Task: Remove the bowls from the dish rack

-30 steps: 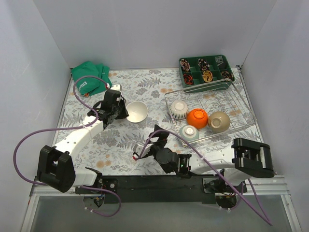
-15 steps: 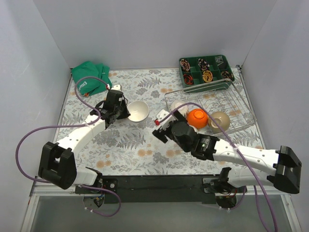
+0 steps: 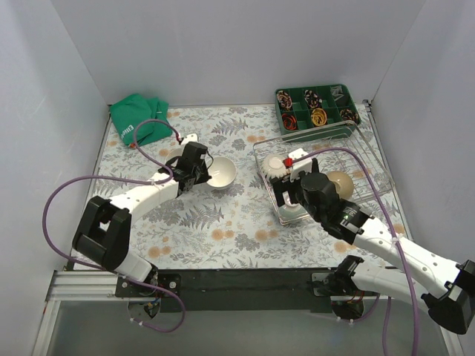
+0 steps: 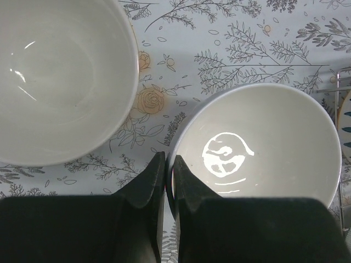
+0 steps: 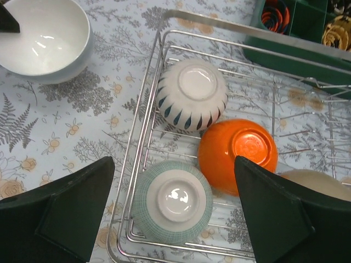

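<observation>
Bowls wait base-up in the dish rack (image 3: 367, 167) — cream ribbed bowl (image 5: 192, 96), orange bowl (image 5: 237, 150), pale green bowl (image 5: 171, 205), and beige bowl (image 5: 315, 183) at the view's edge, upturned presumably to drain. The right gripper (image 5: 174, 164) hangs over them, jaws spread wide and framing the pale green bowl, likely the next pick. Out over the floral table (image 3: 223, 222), the left gripper (image 4: 168, 161) has its jaws pinched on the rim of a white bowl (image 4: 263, 148), just beside a second white bowl (image 4: 55, 76) — a rim hold suits setting an upright bowl down.
</observation>
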Robot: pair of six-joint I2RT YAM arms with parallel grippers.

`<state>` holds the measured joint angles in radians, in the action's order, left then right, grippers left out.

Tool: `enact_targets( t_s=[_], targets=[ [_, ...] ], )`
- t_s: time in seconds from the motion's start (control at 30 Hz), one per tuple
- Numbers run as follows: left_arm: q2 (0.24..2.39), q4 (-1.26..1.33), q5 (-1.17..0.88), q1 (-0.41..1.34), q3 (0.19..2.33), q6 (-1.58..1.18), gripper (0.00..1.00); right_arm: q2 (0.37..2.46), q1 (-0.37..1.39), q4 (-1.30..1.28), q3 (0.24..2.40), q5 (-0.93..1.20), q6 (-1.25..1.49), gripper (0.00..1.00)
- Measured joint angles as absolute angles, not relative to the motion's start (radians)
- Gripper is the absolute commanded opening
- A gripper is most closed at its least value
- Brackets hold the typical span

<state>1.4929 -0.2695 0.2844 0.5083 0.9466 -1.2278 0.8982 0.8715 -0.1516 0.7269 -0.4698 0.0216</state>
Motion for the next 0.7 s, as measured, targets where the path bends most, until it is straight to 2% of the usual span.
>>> enact_targets(
  t_s=[0.3, 0.37, 0.53, 0.63, 0.7],
  targets=[
    [1.598, -0.199, 0.341, 0.528, 0.947, -1.238, 0.0, 0.889, 0.809, -0.185, 0.704, -0.434, 0.063, 0.99],
    [1.616, -0.186, 0.354, 0.527, 0.947, -1.238, 0.03, 0.889, 0.804, -0.185, 0.703, -0.424, 0.07, 0.99],
    [1.644, -0.151, 0.364, 0.527, 0.947, -1.244, 0.3, 0.889, 0.797, -0.185, 0.702, -0.415, 0.077, 0.98],
    [1.641, -0.13, 0.366, 0.527, 0.947, -1.25, 0.39, 0.889, 0.793, -0.185, 0.699, -0.412, 0.08, 0.98],
    [1.636, -0.123, 0.366, 0.527, 0.947, -1.253, 0.49, 0.889, 0.79, -0.185, 0.692, -0.412, 0.083, 0.98]
  ],
)
